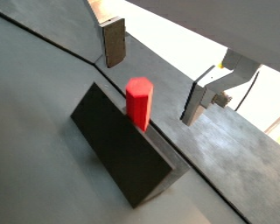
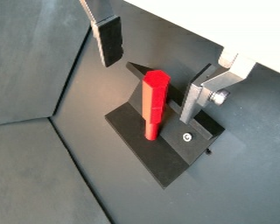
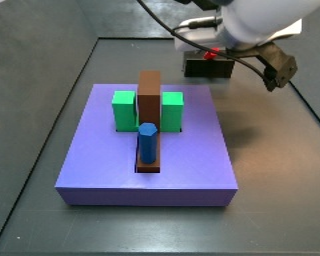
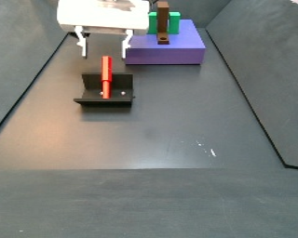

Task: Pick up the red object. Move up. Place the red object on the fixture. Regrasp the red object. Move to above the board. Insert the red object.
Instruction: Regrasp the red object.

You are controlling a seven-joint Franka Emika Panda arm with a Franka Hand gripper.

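A: Gripper (image 2: pixel 154 66) spread wide, empty. Peg (image 2: pixel 153 105) stands between the fingers (image 2: pixel 108 41), leaning on the fixture (image 2: pixel 166 144) back edge below.

B: Handling?

A: Looks light, rigid, smooth, so it could tip. Grab mid-shaft, clear of the back edge.

B: Room?

A: Open floor around; board (image 4: pixel 179 52) well beyond the gripper.
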